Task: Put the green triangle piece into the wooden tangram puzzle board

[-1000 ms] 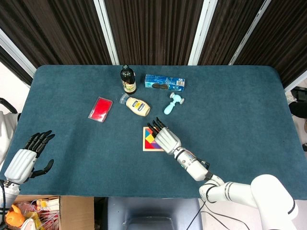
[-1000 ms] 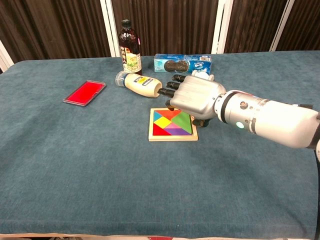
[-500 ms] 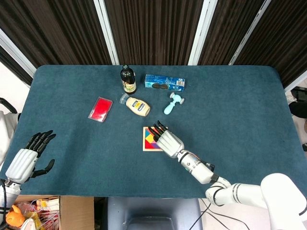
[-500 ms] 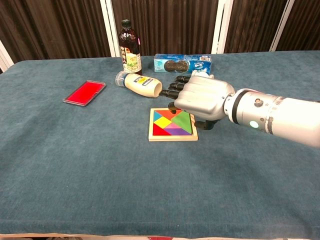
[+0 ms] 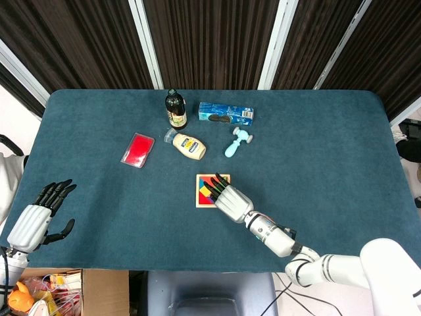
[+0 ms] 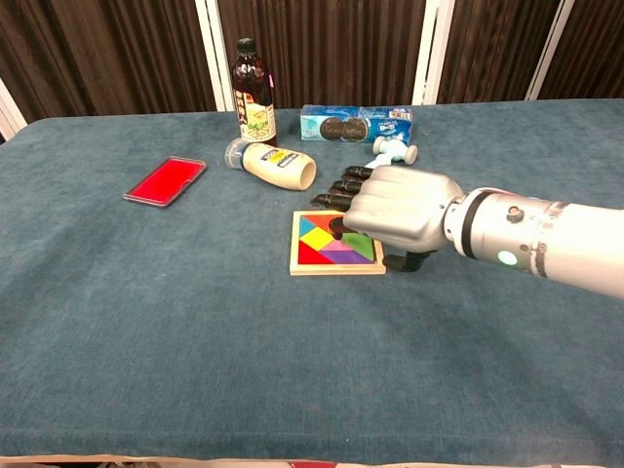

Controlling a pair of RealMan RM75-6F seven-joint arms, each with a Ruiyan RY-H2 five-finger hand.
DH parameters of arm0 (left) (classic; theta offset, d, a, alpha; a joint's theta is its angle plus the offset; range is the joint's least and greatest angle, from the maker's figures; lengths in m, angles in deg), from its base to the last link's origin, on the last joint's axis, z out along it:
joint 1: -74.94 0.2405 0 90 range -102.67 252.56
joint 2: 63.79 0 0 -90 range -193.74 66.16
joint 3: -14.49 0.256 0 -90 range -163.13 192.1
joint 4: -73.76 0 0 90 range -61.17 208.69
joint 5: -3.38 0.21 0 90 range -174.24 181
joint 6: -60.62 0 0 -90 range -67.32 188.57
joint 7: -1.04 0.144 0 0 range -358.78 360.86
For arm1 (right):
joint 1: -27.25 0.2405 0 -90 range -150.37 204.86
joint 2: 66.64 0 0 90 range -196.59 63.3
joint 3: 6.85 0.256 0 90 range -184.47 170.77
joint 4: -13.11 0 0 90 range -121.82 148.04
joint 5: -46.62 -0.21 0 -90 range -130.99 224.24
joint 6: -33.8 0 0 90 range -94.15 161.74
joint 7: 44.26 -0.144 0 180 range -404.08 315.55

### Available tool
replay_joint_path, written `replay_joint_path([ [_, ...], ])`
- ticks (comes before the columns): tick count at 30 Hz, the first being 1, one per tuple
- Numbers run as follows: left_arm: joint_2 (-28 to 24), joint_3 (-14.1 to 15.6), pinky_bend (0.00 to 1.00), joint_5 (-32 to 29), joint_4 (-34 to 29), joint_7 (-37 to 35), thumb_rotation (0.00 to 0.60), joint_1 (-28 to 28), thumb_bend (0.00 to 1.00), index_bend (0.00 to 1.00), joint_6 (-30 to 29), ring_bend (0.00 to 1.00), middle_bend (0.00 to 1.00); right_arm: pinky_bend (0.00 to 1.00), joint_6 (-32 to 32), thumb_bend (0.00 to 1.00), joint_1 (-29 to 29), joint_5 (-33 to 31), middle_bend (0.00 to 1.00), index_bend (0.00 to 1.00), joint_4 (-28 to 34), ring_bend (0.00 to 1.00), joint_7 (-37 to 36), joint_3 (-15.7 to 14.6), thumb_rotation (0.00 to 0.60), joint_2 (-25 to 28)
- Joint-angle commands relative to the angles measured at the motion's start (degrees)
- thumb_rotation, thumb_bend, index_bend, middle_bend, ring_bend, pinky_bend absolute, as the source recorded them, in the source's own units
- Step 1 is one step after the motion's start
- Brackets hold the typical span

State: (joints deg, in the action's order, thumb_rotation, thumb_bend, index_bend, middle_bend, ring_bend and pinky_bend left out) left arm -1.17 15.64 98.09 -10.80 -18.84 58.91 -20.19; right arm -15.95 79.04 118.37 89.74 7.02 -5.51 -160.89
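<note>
Head view alone shows the left hand [image 5: 36, 220] at the near table edge, fingers spread, empty. Right hand [image 6: 395, 208] hovers palm-down over the square wooden tangram puzzle board [image 6: 335, 243], fingers loosely extended, holding nothing visible. Green triangle piece [image 6: 363, 246] sits in the board's right side, mostly hidden by the hand.

table [image 5: 329, 151]: blue cloth | curtains [image 5: 210, 39]: dark, pleated (white posts between) | cardboard box [image 5: 99, 293]: floor, lower left

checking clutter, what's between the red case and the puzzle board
Only bare cloth lies between the red case and the puzzle board, as seen in the head view.
</note>
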Motion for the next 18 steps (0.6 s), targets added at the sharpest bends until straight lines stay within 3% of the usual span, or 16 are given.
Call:
replay_joint_path([
  [1, 0.0, 0.0, 0.03, 0.0, 0.0, 0.0, 0.600, 0.0, 0.46, 0.00, 0.1, 0.00, 0.00, 0.00, 0.1, 0.50, -0.3, 0.1, 0.00, 0.38, 0.3, 0.00, 0.3, -0.5, 0.600, 0.3],
  [18, 0.0, -0.1, 0.03, -0.2, -0.2, 0.3, 0.600, -0.1, 0.46, 0.00, 0.3, 0.00, 0.00, 0.00, 0.1, 0.50, -1.1, -0.3, 0.00, 0.39, 1.0, 0.00, 1.0, -1.1, 0.600, 0.9],
])
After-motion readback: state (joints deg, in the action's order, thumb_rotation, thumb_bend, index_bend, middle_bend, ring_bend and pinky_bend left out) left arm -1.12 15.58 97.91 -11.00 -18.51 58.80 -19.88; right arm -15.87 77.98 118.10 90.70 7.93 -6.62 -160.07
